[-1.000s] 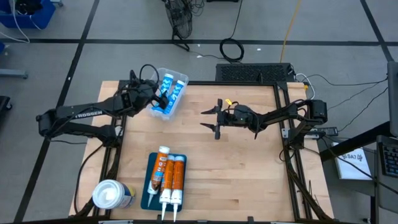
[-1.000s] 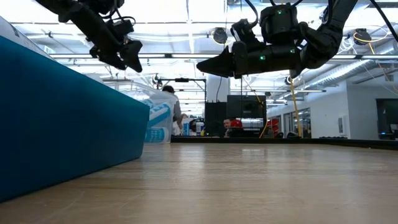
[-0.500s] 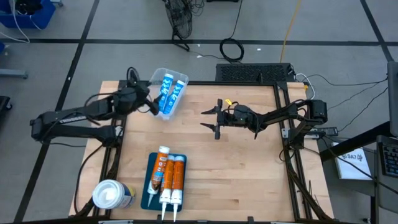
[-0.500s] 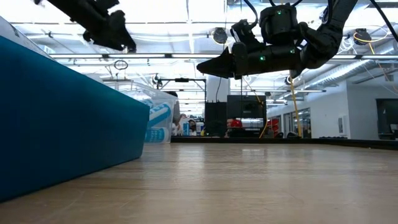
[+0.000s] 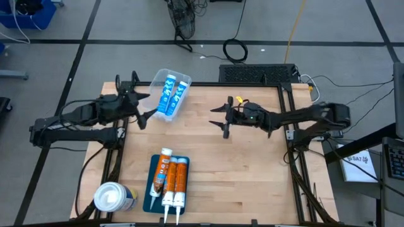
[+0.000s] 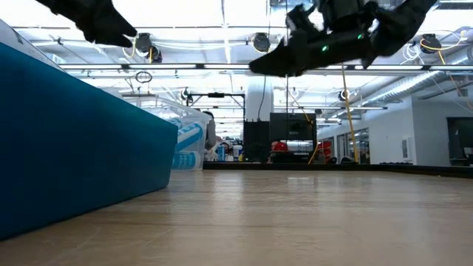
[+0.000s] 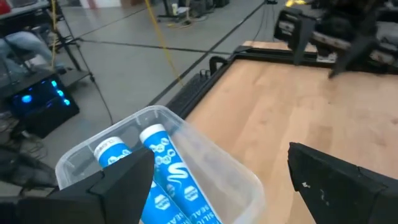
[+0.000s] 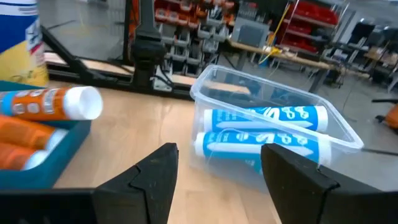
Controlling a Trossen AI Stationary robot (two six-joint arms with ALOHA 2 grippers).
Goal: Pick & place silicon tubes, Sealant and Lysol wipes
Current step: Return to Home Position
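Sealant tubes (image 5: pixel 168 88) lie in the clear bin (image 5: pixel 187 79). The orange silicone tubes (image 5: pixel 175 176) on the blue tray (image 5: pixel 154 162) and the Lysol wipes (image 5: pixel 113 197) at the worktop's (image 5: pixel 252 176) corner beside it look unmoved. My left gripper (image 5: pixel 141 101) hangs open and empty beside the bin, and my right gripper (image 5: pixel 221 118), open too, hovers mid-worktop.

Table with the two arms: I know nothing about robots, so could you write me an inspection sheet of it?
Surface: wooden table, bare in the middle.
Job's things: blue tubes in a clear bin at the back left; orange tubes on a blue tray at the front; wipes canister at the front left corner.
Clutter: nothing seen.
Grippers: left gripper open, empty, beside the bin; right gripper open, empty, above mid-table.
Cables: black coil on the floor behind.
Surroundings: grey floor.
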